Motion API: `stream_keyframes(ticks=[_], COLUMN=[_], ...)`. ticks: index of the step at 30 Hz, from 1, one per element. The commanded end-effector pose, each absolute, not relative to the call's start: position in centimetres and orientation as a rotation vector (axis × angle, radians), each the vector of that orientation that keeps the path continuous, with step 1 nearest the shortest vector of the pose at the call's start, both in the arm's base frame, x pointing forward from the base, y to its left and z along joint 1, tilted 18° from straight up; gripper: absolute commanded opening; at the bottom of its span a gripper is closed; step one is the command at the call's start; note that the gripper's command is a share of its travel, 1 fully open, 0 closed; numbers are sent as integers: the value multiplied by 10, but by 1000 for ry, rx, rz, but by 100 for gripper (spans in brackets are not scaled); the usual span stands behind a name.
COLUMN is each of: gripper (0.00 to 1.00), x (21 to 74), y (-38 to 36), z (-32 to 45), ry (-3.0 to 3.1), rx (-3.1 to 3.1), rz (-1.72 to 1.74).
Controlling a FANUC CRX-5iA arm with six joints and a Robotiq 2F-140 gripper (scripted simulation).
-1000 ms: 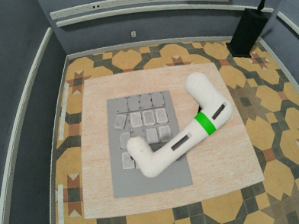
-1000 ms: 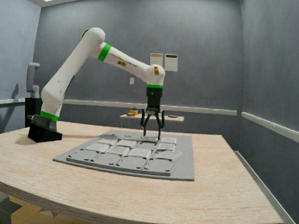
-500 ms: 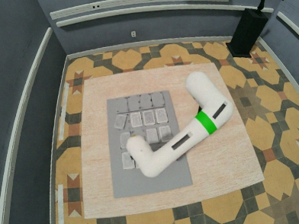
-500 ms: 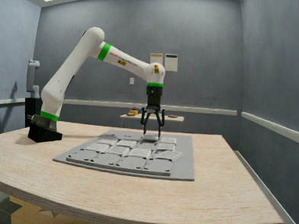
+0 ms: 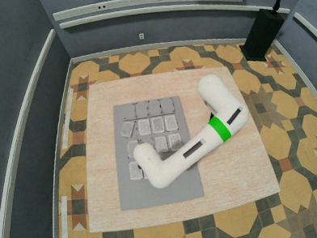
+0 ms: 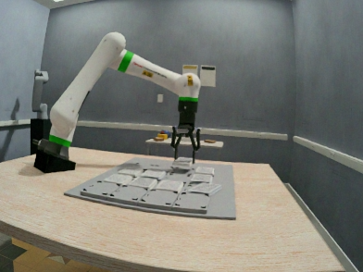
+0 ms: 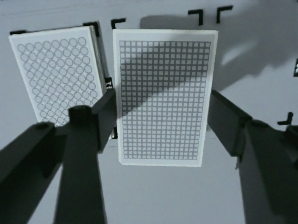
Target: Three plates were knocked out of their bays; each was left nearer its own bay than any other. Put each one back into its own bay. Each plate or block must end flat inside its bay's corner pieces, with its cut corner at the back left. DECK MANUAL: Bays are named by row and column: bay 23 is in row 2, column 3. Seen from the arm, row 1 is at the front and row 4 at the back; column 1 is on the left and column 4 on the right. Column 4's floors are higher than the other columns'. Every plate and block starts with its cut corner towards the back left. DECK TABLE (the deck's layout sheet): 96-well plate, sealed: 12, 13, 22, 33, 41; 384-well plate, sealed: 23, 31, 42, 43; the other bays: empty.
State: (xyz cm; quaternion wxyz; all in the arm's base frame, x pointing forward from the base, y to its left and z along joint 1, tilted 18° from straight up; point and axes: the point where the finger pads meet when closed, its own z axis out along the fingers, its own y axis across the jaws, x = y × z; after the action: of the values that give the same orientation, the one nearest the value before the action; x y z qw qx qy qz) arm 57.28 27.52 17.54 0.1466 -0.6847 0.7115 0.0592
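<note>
Grey deck (image 7: pixel 165 195) lies below; gripper (image 7: pixel 162 127) clamps a fine-gridded plate (image 7: pixel 164 95), its arm hiding that plate from overhead.

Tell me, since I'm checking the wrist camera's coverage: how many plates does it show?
2: a 384-well plate between the gripper fingers, and a 96-well plate on the deck to its left. Others lie outside this view.
</note>
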Motion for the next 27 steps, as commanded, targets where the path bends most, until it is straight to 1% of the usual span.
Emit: stream_keyframes(ticks=[1, 11, 27], gripper=[10, 10, 10], x=[573, 572, 572], y=[274, 259, 262], z=[179, 174, 169], ry=[2047, 1930, 1930], rx=[-1969, -2078, -2078], rz=[169, 144, 144])
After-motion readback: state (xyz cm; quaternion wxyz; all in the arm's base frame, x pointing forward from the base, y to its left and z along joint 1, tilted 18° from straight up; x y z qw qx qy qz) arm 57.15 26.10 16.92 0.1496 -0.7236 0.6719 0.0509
